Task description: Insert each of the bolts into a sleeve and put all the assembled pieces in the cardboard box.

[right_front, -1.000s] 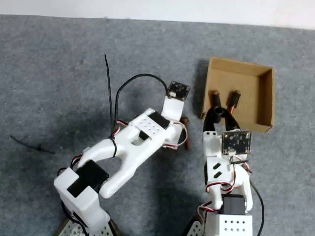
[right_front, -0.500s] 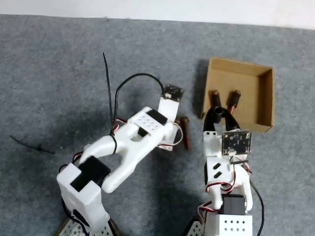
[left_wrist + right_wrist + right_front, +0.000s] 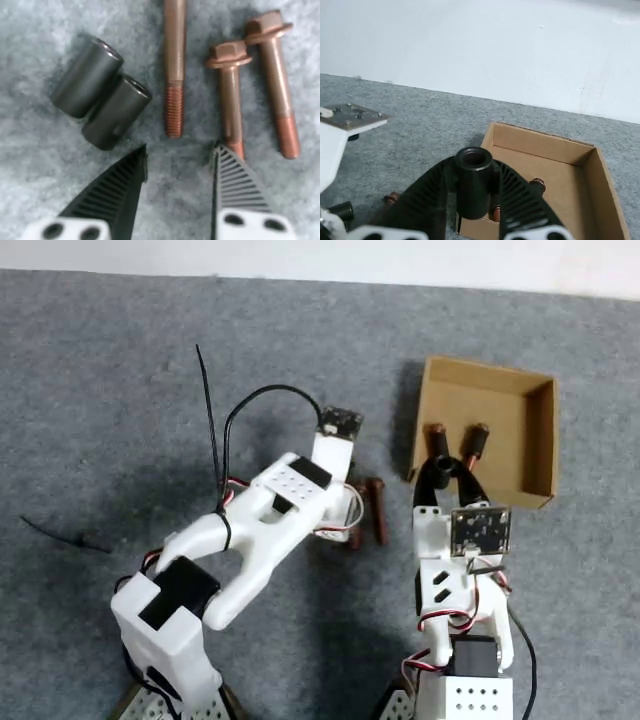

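Left gripper (image 3: 180, 150): jaws spread, nothing between them. The threaded end of the first bolt (image 3: 230, 90) lies just ahead of one fingertip. The second bolt (image 3: 274, 85) lies alongside it, farther out. The third bolt (image 3: 173, 65) lies ahead of the gap, threads toward the gripper. Off the other fingertip, the near sleeve (image 3: 117, 112) touches the far sleeve (image 3: 87, 75). All rest on grey carpet (image 3: 40, 150).

Right gripper (image 3: 473, 172): clamped on the held sleeve (image 3: 471, 197), which stands upright. Beyond it is the cardboard box (image 3: 540, 145), with two copper pieces (image 3: 478, 440) inside.
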`<state>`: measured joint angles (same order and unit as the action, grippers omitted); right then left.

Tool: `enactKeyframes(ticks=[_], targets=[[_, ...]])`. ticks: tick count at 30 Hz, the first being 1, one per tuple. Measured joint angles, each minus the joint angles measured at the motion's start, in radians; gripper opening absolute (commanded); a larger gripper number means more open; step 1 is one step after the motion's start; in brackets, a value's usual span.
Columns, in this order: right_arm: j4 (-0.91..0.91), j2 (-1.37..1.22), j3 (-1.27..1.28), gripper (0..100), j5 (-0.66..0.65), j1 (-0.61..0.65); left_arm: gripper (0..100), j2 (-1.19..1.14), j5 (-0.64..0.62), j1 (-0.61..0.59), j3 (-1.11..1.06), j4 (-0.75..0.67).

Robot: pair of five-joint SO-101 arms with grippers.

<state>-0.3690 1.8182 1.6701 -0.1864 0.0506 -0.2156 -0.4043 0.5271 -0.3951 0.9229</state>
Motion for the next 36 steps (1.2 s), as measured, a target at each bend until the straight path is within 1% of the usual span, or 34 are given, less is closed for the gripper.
enactKeyframes(ticks=[2,8,12,17,22,27,32,36], targets=[[0.003,0.000,0.000,0.5,0.000,0.000,22,0.005,-0.006,0.000,0.000,0.014],[0.003,0.000,0.000,0.5,0.000,0.000,22,0.094,-0.083,-0.017,-0.037,0.028],[0.003,0.000,0.000,0.5,0.000,0.000,22,0.152,-0.087,-0.026,-0.060,0.028],[0.003,0.000,0.000,0.5,0.000,0.000,22,0.181,-0.087,0.015,-0.066,0.018],[0.003,0.000,0.000,0.5,0.000,0.000,22,0.170,-0.087,0.011,-0.109,-0.166],[0.003,0.000,0.000,0.5,0.000,0.000,22,0.021,-0.089,0.018,-0.117,-0.350],[0.003,0.000,0.000,0.5,0.000,0.000,22,-0.054,-0.089,0.018,-0.061,-0.379],[0.003,0.000,0.000,0.5,0.000,0.000,22,-0.074,-0.089,0.018,-0.026,-0.344]])
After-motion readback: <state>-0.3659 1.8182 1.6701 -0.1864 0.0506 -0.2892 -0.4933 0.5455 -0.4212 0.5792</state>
